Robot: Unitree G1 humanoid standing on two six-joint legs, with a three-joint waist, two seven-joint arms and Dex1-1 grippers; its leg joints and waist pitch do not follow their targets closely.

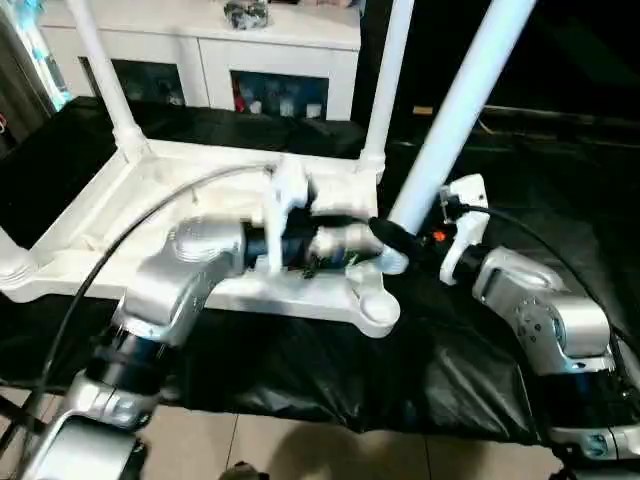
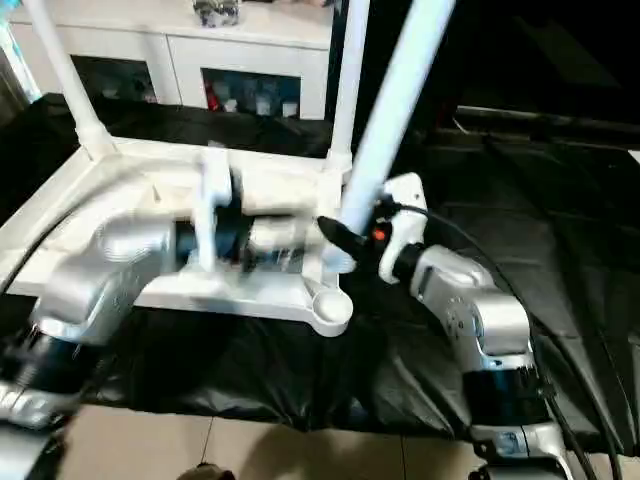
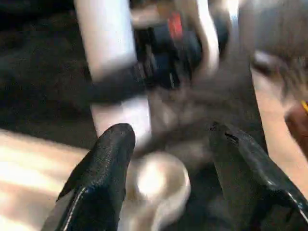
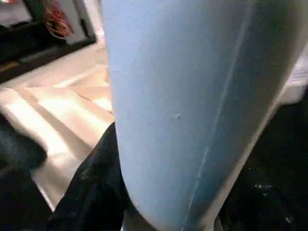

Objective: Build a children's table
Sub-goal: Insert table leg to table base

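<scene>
The white table top [image 1: 90, 215] lies upside down on a black cloth, ribbed side up. One leg [image 1: 105, 75] stands in its far-left socket, another [image 1: 385, 90] in the far-right, and a third [image 1: 8, 255] at the near-left. My right gripper [image 1: 400, 240] is shut on the lower end of the fourth leg [image 1: 460, 110], which leans just above and beside the empty near-right socket [image 1: 372, 305]. My left gripper [image 3: 168, 159] reaches across the table top toward that corner, open, with the socket [image 3: 154, 183] between its fingers and the held leg [image 3: 110, 48] just beyond.
A white cabinet with glass doors [image 1: 220, 50] stands behind the work. The black cloth [image 1: 300, 370] covers the surface up to its front edge, with tiled floor [image 1: 300, 450] below. Black cables [image 1: 110, 255] run along both forearms.
</scene>
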